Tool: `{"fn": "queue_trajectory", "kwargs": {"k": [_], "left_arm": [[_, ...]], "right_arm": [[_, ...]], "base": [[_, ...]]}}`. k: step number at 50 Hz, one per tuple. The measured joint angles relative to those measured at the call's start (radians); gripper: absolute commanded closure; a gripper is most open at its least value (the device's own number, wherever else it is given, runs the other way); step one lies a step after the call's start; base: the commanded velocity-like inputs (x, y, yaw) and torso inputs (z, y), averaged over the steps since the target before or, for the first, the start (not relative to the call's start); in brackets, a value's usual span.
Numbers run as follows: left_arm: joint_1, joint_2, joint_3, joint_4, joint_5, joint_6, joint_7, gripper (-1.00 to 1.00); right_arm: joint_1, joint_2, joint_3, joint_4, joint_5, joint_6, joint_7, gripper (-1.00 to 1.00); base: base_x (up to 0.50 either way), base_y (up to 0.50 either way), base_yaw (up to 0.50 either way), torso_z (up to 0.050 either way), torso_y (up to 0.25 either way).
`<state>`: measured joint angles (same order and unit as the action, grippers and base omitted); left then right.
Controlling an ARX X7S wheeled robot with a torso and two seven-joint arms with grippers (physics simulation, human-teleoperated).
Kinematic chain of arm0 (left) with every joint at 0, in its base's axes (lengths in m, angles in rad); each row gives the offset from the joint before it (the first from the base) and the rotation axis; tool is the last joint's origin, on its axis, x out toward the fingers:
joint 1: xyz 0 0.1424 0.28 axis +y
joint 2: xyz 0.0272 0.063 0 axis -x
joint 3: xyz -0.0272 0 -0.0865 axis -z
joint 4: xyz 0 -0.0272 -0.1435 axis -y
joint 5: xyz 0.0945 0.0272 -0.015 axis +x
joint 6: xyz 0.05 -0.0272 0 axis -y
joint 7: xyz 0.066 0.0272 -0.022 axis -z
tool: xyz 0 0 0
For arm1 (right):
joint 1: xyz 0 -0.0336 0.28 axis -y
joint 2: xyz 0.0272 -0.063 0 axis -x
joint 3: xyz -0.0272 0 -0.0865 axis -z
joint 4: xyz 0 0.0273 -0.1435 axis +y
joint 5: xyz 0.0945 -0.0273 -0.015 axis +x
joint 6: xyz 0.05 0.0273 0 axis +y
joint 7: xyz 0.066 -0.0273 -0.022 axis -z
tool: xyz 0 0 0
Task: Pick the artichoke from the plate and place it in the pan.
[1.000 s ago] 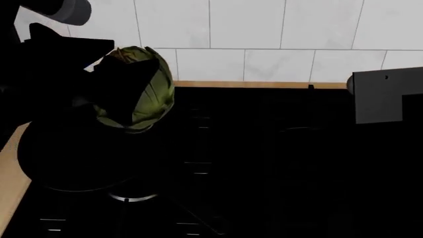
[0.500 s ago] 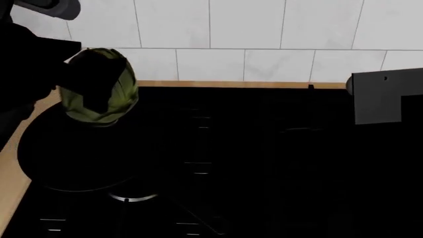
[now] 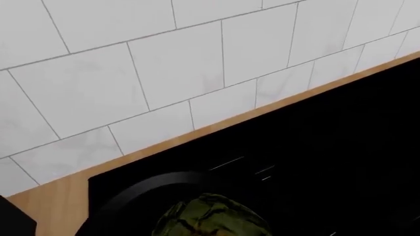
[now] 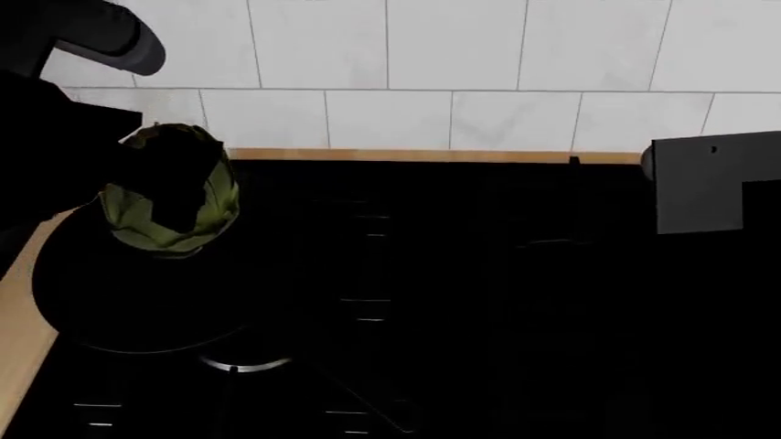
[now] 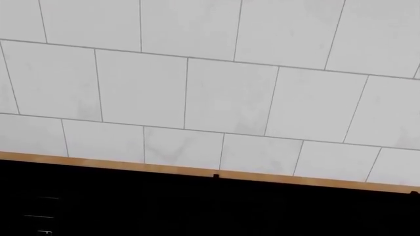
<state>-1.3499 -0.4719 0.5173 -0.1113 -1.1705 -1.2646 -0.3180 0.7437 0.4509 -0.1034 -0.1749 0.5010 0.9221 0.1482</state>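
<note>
Green artichoke (image 4: 171,206) in left claw (image 4: 165,183), above black pan (image 4: 123,293)

artichoke (image 4: 171,206) above pan (image 4: 116,302), stove's left

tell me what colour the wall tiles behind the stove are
White with faint grey marbling and grey grout; the wall tiles show best in the right wrist view.

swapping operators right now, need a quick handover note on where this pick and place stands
Left gripper: shut on the artichoke, held above the far part of the pan, not yet set down.
Right gripper: only a dark part of that arm shows at the head view's right edge; fingers not visible, nothing seen in it.
Plate: not in any view.
Done: artichoke picked up and carried over the pan on the black cooktop.
Left: lower it into the pan, open, retract.
</note>
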Motion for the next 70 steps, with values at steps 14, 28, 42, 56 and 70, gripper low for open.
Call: {"fn": "queue_trajectory", "kwargs": {"k": [14, 28, 42, 56, 70], "left_arm": [[0.021, -0.001, 0.026, -0.004, 0.013, 0.015, 0.008, 1.00], [0.034, 0.000, 0.051, -0.009, 0.029, 0.031, 0.022, 1.00], [0.053, -0.004, 0.070, -0.004, 0.037, 0.043, 0.028, 1.00], [0.074, -0.009, 0.084, 0.006, 0.038, 0.049, 0.027, 1.00], [0.084, -0.009, 0.100, 0.010, 0.043, 0.056, 0.028, 1.00]], "right_arm": [[-0.008, 0.001, 0.001, -0.002, 0.004, -0.003, 0.004, -1.00], [-0.011, 0.002, 0.001, 0.000, 0.007, -0.007, 0.005, -1.00], [-0.015, 0.004, 0.000, 0.002, 0.009, -0.011, 0.007, -1.00], [-0.022, 0.005, 0.001, -0.001, 0.013, -0.014, 0.010, -1.00], [-0.027, 0.006, 0.002, 0.004, 0.015, -0.023, 0.009, -1.00]], "base": [[0.00, 0.00, 0.00, 0.000, 0.001], [0.00, 0.00, 0.00, 0.001, 0.001], [0.00, 0.00, 0.00, 0.000, 0.001], [0.00, 0.00, 0.00, 0.000, 0.001], [0.00, 0.00, 0.00, 0.001, 0.001]]}}
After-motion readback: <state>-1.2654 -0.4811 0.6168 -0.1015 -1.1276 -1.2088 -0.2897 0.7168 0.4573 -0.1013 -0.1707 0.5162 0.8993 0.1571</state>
